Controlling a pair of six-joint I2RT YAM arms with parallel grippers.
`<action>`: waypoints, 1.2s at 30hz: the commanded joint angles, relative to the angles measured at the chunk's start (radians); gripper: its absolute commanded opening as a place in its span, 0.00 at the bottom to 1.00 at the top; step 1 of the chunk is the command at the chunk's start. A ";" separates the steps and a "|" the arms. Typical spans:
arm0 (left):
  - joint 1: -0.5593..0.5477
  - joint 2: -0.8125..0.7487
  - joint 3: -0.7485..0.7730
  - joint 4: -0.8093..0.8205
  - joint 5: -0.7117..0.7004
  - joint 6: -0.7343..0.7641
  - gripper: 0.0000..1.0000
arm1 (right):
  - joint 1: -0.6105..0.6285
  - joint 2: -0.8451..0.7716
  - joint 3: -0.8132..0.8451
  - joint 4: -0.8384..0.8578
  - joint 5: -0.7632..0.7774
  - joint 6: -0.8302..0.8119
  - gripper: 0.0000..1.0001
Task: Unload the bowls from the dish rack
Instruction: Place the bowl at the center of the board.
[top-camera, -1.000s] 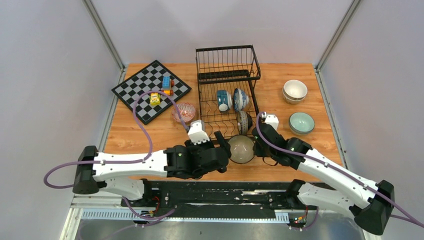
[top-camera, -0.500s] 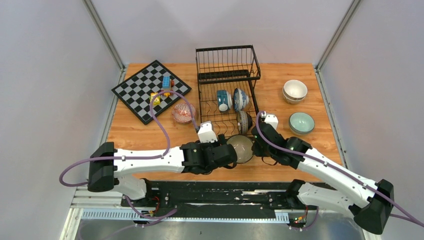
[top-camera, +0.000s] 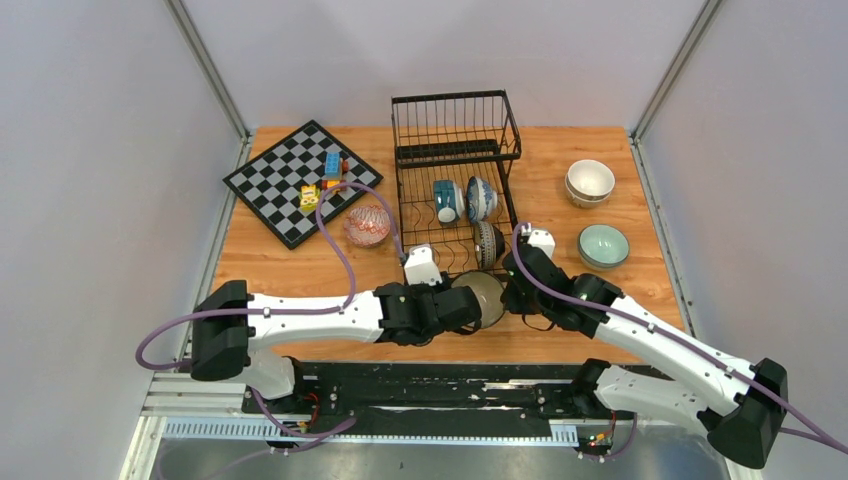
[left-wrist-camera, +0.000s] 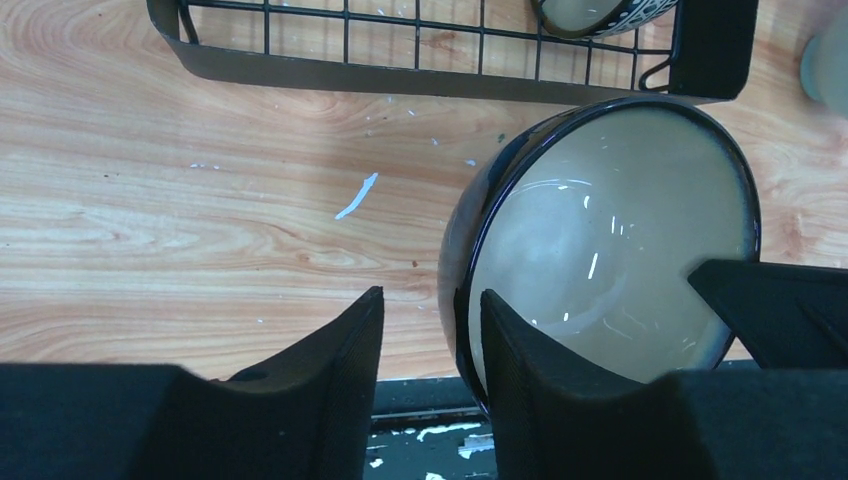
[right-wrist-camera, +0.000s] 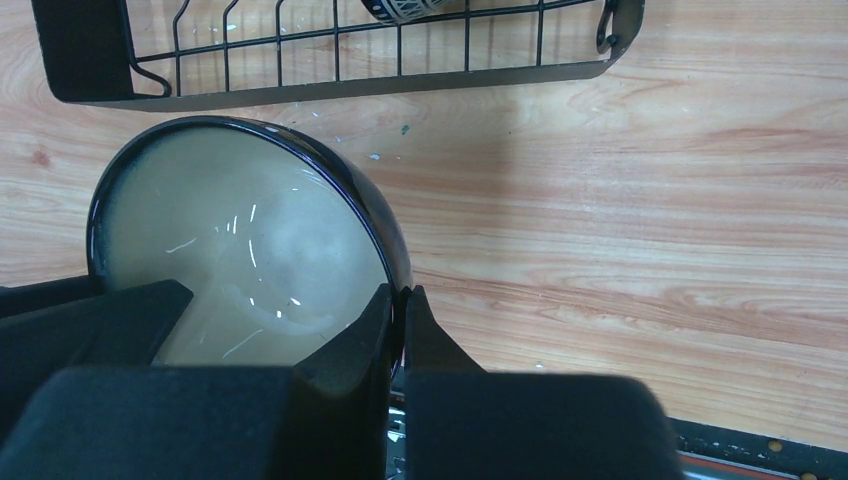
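Observation:
A dark-rimmed bowl (top-camera: 487, 296) with a beige inside hangs tilted just in front of the black wire dish rack (top-camera: 456, 152). My right gripper (right-wrist-camera: 402, 290) is shut on the rim of this bowl (right-wrist-camera: 240, 240) at its right side. My left gripper (left-wrist-camera: 432, 295) straddles the opposite rim of the bowl (left-wrist-camera: 600, 250): one finger lies against the inside, the other stands apart from the outer wall. Inside the rack a teal bowl (top-camera: 447, 200), a blue-white bowl (top-camera: 481, 197) and a patterned bowl (top-camera: 487, 243) stand on edge.
A pink patterned bowl (top-camera: 367, 224) sits left of the rack, near a chessboard (top-camera: 285, 190) carrying toy blocks (top-camera: 325, 180). Stacked white bowls (top-camera: 590, 181) and a mint bowl (top-camera: 604, 245) rest on the right. The rack's front edge (left-wrist-camera: 440, 85) lies close behind the held bowl.
My left arm has reached right to the bowl, and its jaws have narrowed around the rim. The right gripper and the bowl have barely moved.

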 joint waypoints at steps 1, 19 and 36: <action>0.009 0.011 0.030 0.006 -0.004 -0.003 0.36 | -0.006 0.000 0.054 0.060 -0.009 0.037 0.00; 0.010 -0.005 -0.012 0.106 0.023 0.062 0.00 | -0.003 -0.010 0.050 0.106 -0.088 -0.035 0.09; 0.067 -0.284 -0.202 0.142 -0.085 0.187 0.00 | -0.003 -0.086 0.109 0.098 -0.189 -0.192 0.66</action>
